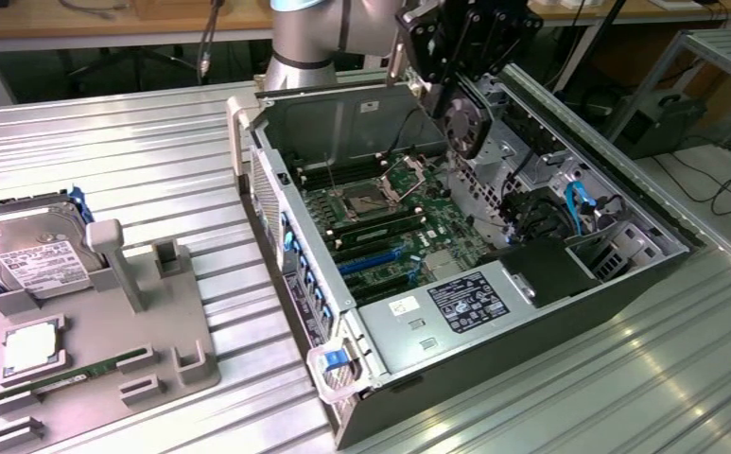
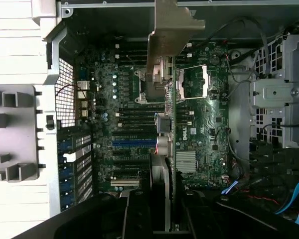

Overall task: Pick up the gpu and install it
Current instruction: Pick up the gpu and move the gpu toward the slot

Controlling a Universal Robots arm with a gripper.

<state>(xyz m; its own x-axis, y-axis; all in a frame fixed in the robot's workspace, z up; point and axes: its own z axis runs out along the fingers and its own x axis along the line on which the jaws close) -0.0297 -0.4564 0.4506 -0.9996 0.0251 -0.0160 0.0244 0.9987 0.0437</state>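
The gpu (image 1: 466,128) hangs above the open computer case (image 1: 630,203), near its far end, with its round fan facing the exterior view's left and its silver end bracket (image 1: 397,57) on the left. My gripper (image 1: 461,87) is shut on the card's upper edge. In the wrist view the gpu (image 2: 170,124) is seen edge-on, a thin green board with the silver bracket (image 2: 172,30) at its far end, and my gripper (image 2: 167,211) clamps it from both sides. Below it lies the motherboard (image 2: 119,99) with its blue slot (image 2: 132,143); the card is well clear of it.
The case lies on its side on a ribbed metal table (image 1: 126,142). At the exterior view's left stands a grey holder (image 1: 126,331) carrying a hard drive (image 1: 31,251), a memory stick (image 1: 75,374) and a square chip (image 1: 31,345). Blue cables (image 1: 580,203) and a drive cage fill the case's right half.
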